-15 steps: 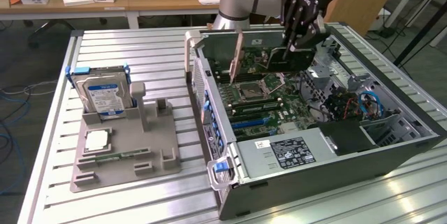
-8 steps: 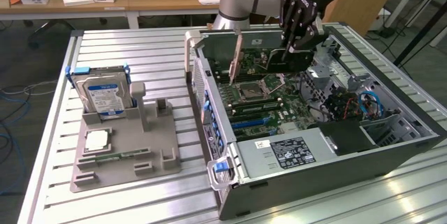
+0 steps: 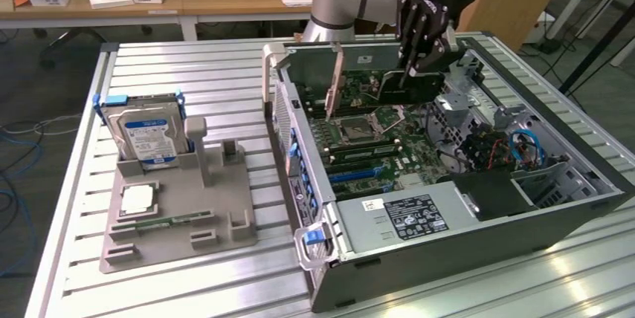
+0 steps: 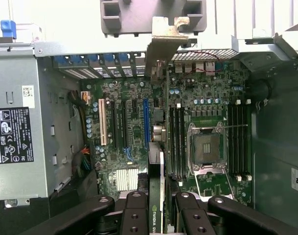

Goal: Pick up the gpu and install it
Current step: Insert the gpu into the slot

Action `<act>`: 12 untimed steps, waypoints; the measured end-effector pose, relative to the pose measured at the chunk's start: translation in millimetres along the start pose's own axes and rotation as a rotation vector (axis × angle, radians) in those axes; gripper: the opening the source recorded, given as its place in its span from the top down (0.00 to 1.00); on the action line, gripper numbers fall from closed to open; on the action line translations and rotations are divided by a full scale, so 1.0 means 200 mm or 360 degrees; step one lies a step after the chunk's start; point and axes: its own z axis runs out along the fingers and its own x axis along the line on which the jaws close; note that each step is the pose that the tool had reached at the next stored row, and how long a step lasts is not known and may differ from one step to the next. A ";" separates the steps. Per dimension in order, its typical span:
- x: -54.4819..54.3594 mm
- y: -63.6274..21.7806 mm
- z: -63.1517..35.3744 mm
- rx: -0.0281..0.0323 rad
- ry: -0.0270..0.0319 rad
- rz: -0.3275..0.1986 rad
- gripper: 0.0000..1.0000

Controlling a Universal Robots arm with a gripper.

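Observation:
The gpu (image 3: 392, 89) is a thin black card with a silver bracket (image 3: 335, 80) at one end. It hangs upright over the motherboard (image 3: 382, 147) inside the open computer case (image 3: 466, 247). My gripper (image 3: 418, 65) reaches down from above and is shut on the card's upper edge. In the wrist view the gpu (image 4: 159, 196) appears edge-on between my black fingers (image 4: 134, 215), and my gripper (image 4: 159, 218) clamps it from both sides. Its bracket (image 4: 163, 41) points toward the case's rear slot openings, above the expansion slots (image 4: 146, 122).
A grey fixture tray (image 3: 213, 218) stands at the exterior view's left, with a hard drive (image 3: 149, 136) upright in it, a processor chip (image 3: 139, 199) and a green memory stick (image 3: 159, 223). Inside the case are the power supply (image 3: 407, 218), the processor socket (image 3: 352, 128) and cables (image 3: 516, 147).

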 end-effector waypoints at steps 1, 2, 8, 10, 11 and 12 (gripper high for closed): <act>0.00 0.000 0.000 0.00000 -0.00001 0.0000 0.74; 0.00 0.000 0.000 0.00001 -0.00002 0.0000 0.74; 0.00 0.000 0.012 0.00000 -0.00001 -0.0001 0.74; 0.00 0.000 0.018 0.00000 -0.00001 -0.0002 0.74; 0.00 0.000 0.023 0.00000 -0.00001 -0.0003 0.74; 0.00 0.000 0.027 0.00000 -0.00003 -0.0003 0.74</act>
